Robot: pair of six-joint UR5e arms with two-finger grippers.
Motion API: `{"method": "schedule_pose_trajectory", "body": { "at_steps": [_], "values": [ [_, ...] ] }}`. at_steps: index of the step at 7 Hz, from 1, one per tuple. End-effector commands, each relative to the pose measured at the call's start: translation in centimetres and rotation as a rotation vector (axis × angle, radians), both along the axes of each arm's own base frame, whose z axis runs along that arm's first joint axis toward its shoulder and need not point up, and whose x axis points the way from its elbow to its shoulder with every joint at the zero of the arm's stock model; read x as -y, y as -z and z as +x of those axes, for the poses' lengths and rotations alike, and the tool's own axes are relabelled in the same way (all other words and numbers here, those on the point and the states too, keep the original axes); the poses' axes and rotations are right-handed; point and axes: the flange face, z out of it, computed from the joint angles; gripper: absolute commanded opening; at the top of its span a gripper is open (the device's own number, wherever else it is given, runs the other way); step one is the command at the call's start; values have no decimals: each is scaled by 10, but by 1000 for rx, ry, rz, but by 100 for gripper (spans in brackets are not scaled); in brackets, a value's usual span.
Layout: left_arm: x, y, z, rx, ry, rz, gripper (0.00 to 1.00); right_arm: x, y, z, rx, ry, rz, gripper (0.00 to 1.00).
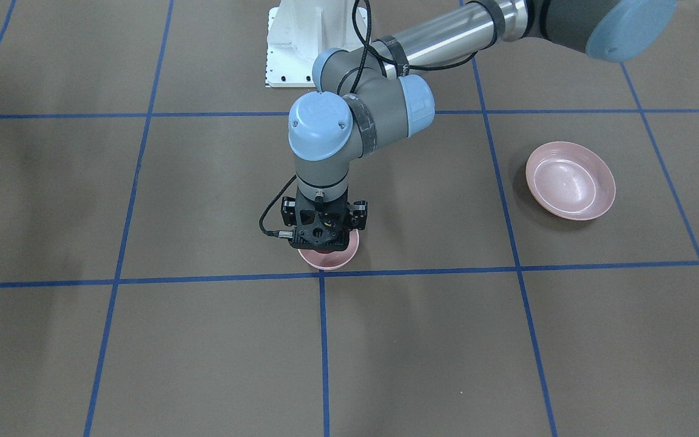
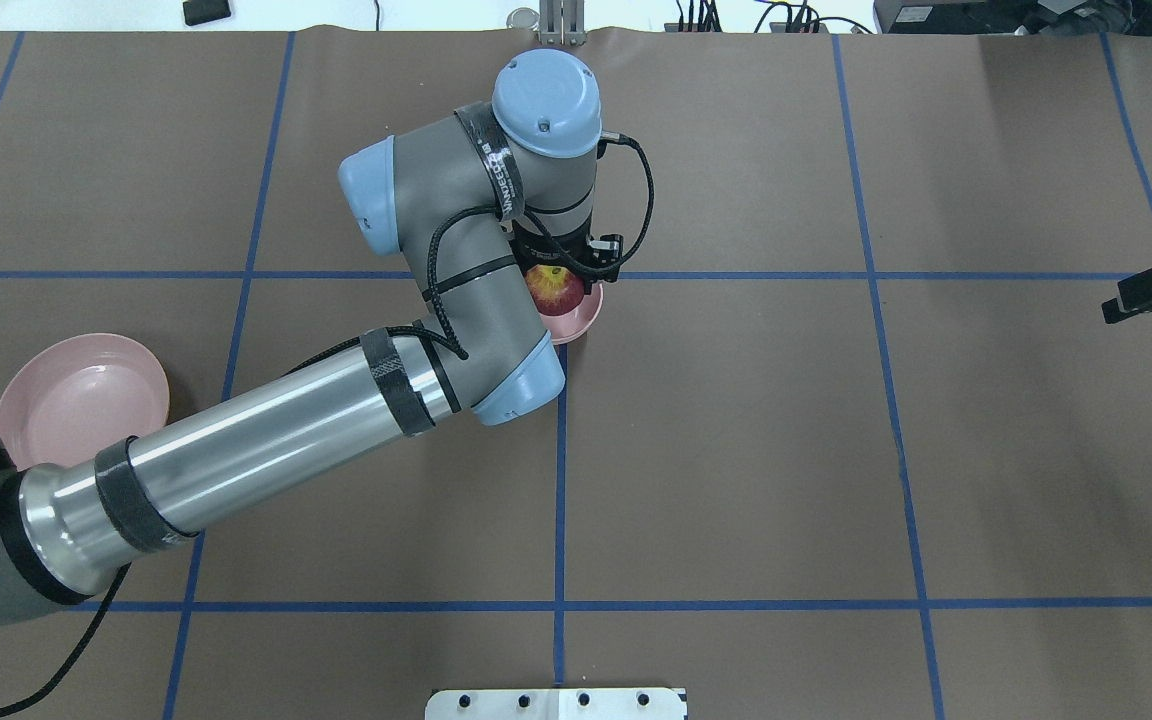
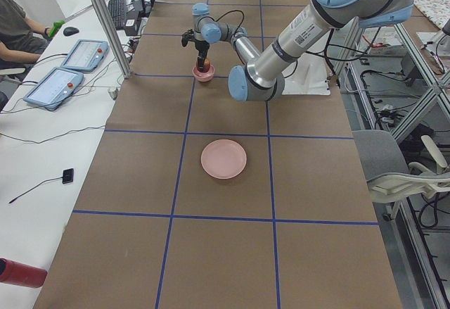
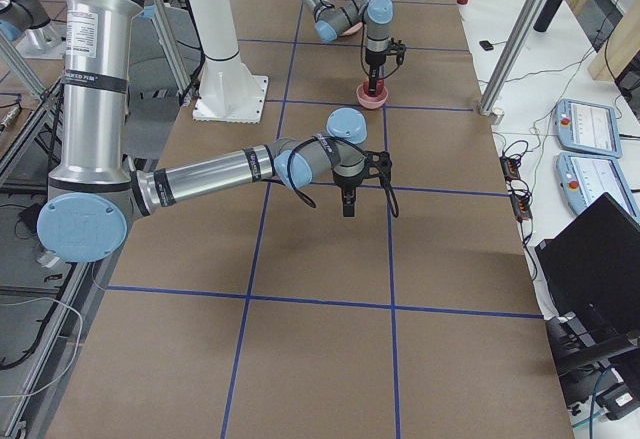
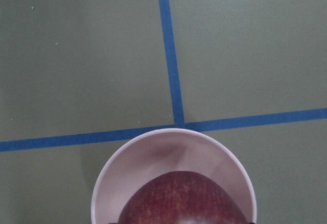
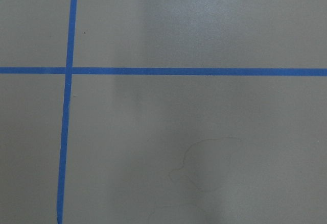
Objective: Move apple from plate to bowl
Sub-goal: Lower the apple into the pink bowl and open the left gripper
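The dark-red apple [image 2: 556,290] is in my left gripper [image 2: 564,283], which reaches straight down into the small pink bowl [image 2: 584,318] near the table's middle. The gripper is shut on the apple. In the left wrist view the apple [image 5: 179,199] fills the bottom edge inside the bowl [image 5: 153,157]. From the front the gripper [image 1: 324,246] hides the apple, and only the bowl's rim [image 1: 328,261] shows. The wide pink plate [image 2: 76,400] lies empty on the robot's left side [image 1: 571,180]. My right gripper [image 2: 1136,297] hangs far off at the right edge; its opening is unclear.
Blue tape lines cross the brown table cover; one crossing lies just beyond the bowl [image 5: 177,123]. The left arm's forearm [image 2: 266,440] stretches across the table between plate and bowl. The right wrist view shows only bare cover and tape.
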Motion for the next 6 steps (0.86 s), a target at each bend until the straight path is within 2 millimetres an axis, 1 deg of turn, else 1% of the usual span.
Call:
{"method": "schedule_pose_trajectory", "body": {
  "at_steps": [1, 2, 3, 4, 5, 6],
  "values": [
    [5, -9, 6, -17, 21, -9, 98, 0, -1, -1, -1, 2, -2, 100],
    [4, -5, 5, -29, 36, -21, 98, 0, -2, -3, -2, 5, -4, 100],
    [3, -5, 4, -30, 33, -20, 98, 1, -3, -3, -3, 5, -5, 100],
    [0, -6, -1, -37, 33, -15, 98, 1, -4, -4, -4, 6, -6, 100],
    [-12, -8, -20, -64, 31, 3, 98, 1, -4, -4, -4, 8, -6, 100],
    [-34, -30, -57, -90, 32, 21, 97, 1, -6, -4, -5, 8, -9, 100]
  ]
}}
